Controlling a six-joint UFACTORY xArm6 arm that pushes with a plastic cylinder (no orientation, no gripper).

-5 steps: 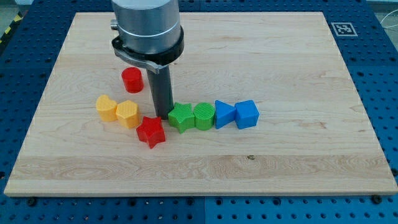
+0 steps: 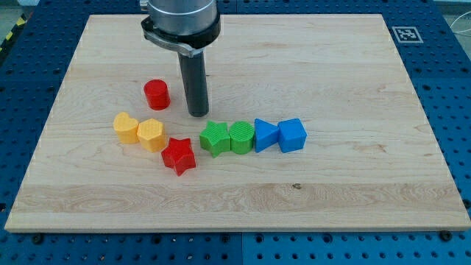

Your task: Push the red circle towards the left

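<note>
The red circle (image 2: 157, 94) is a short red cylinder on the wooden board (image 2: 331, 81), left of centre. My tip (image 2: 197, 115) stands on the board to the right of the red circle and slightly lower in the view, with a gap of about a block's width between them. A red star (image 2: 178, 155) lies below the tip, toward the view's bottom.
A yellow heart (image 2: 126, 127) and a yellow hexagon (image 2: 151, 135) sit below the red circle. A green star (image 2: 215, 138), a green circle (image 2: 241, 137), a blue triangle (image 2: 265, 135) and a blue cube (image 2: 291, 135) form a row right of the red star.
My tip has moved toward the view's top, away from the spot between the red star and green star, and now stands level with the red circle's lower edge. No block has moved.
</note>
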